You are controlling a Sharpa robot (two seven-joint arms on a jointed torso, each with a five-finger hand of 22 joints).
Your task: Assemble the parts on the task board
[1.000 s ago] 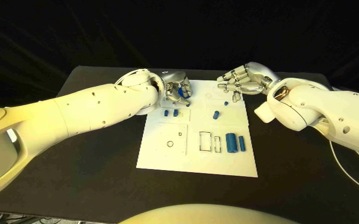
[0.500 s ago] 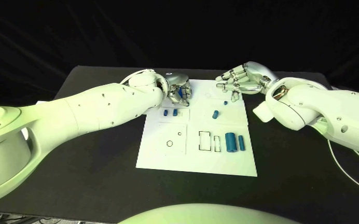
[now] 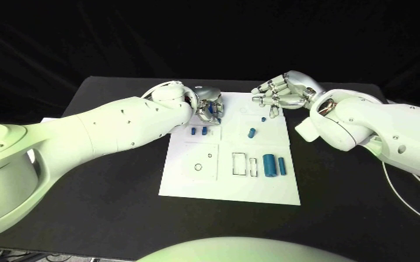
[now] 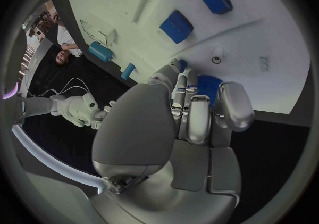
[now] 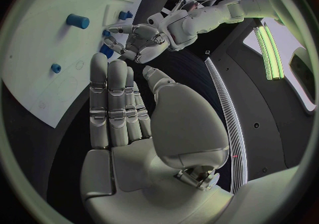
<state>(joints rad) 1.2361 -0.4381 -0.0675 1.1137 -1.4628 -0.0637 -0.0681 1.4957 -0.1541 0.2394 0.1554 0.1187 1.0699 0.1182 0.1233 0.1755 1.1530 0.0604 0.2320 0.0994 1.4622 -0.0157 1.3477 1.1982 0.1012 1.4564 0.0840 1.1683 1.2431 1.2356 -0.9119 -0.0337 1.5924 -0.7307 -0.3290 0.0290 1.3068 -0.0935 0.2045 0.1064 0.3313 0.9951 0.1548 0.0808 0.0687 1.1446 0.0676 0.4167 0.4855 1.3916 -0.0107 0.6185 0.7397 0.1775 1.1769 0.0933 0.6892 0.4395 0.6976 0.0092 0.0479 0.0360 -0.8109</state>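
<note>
The white task board [image 3: 203, 180] lies mid-table. My left hand [image 3: 207, 105] hovers over its far left corner and grips a blue part [image 4: 207, 86] between its curled fingers. My right hand [image 3: 281, 95] is over the board's far right edge, fingers stretched out and holding nothing [image 5: 126, 112]. On the board lie two small blue blocks [image 3: 198, 131], a blue peg [image 3: 252, 133], a tiny blue piece [image 3: 264, 119] and two blue cylinders [image 3: 275, 166]. The left wrist view shows the two blocks [image 4: 176, 26] just beyond the fingers.
Outlined slots [image 3: 245, 165] and a small ring mark [image 3: 199, 167] sit on the board's near half. Black table [image 3: 105, 201] surrounds the board on all sides. My left forearm [image 3: 96, 131] crosses the table's left part.
Almost nothing: both hands hold their places over the board's far edge, and the left hand still holds the blue part.
</note>
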